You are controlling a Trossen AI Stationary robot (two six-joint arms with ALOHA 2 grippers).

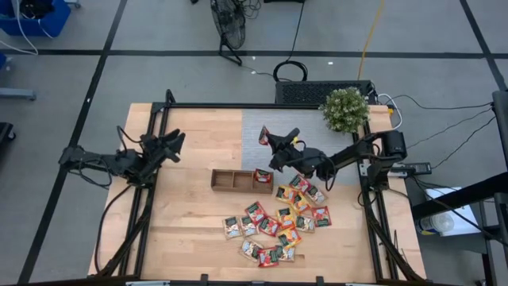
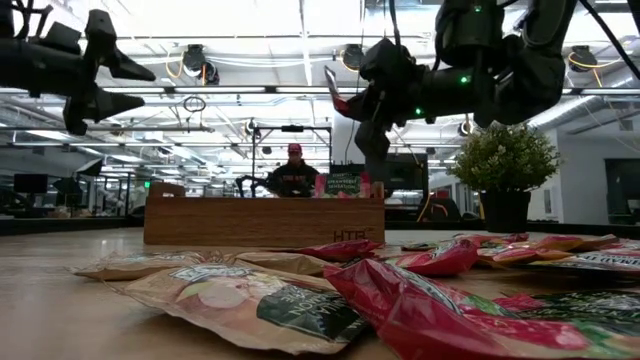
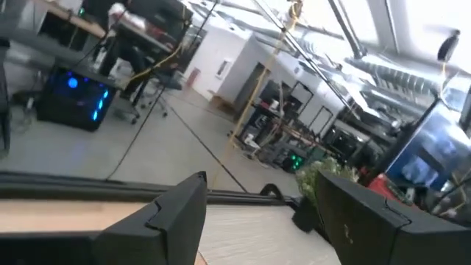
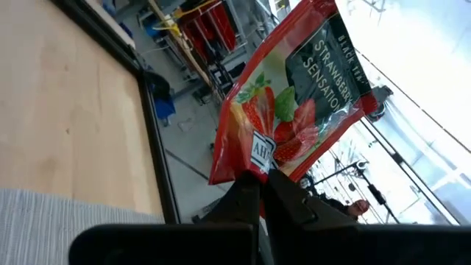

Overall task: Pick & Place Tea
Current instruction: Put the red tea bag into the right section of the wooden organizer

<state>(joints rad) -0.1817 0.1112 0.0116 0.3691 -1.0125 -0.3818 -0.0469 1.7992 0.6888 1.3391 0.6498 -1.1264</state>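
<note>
The right hand (image 4: 259, 193) pinches a red strawberry tea sachet (image 4: 291, 96) by one corner, aloft beyond the wooden tray (image 1: 242, 179). Light, limp, slippery foil; an edge grip suits it. The left hand (image 1: 173, 144) hangs released, far left.

Table (image 1: 190, 230): light wood top w/ dark metal frame along both sides.
Mat (image 1: 262, 131): grey, on the far middle part of the table.
Tray (image 1: 240, 179): long brown wood, 3 compartments, approx. centre of table, just near side of the mat; the right compartment has a red sachet (image 1: 262, 176), other two look bare.
Tea sachets (image 1: 278, 222): loose pile flat on the wood, on near-right side of the tray; red, orange, green-and-white, many overlapping.
Plant (image 1: 344, 109): small green bush in pot, far right corner.
</note>
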